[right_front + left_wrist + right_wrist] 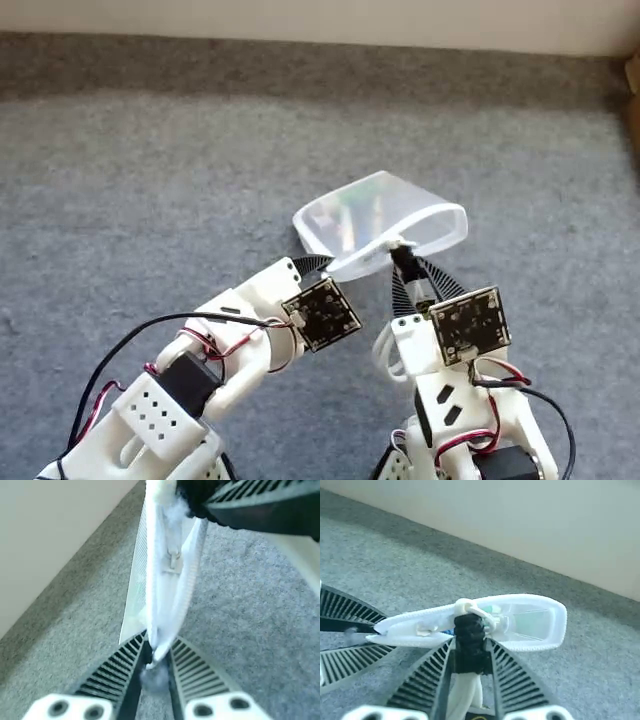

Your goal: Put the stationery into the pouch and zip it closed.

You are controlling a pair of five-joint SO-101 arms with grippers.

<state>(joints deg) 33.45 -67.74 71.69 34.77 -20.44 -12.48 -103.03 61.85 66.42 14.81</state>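
Observation:
A translucent white pouch (385,215) is held up over the grey carpet, with greenish stationery (350,222) showing faintly through its wall. My left gripper (322,266) is shut on the pouch's near end; in the left wrist view the zipper edge (157,652) is pinched between its ribbed fingers (115,672). My right gripper (403,252) is shut at the zipper slider (464,606), midway along the pouch's top edge. The mouth of the pouch (530,622) gapes beyond the slider. A small metal tab (173,562) hangs on the zipper line.
Grey carpet (150,170) lies all around, and a pale wall edge (300,20) runs along the far side. Red and black cables (215,340) loop over the left arm, close to that arm's own white body.

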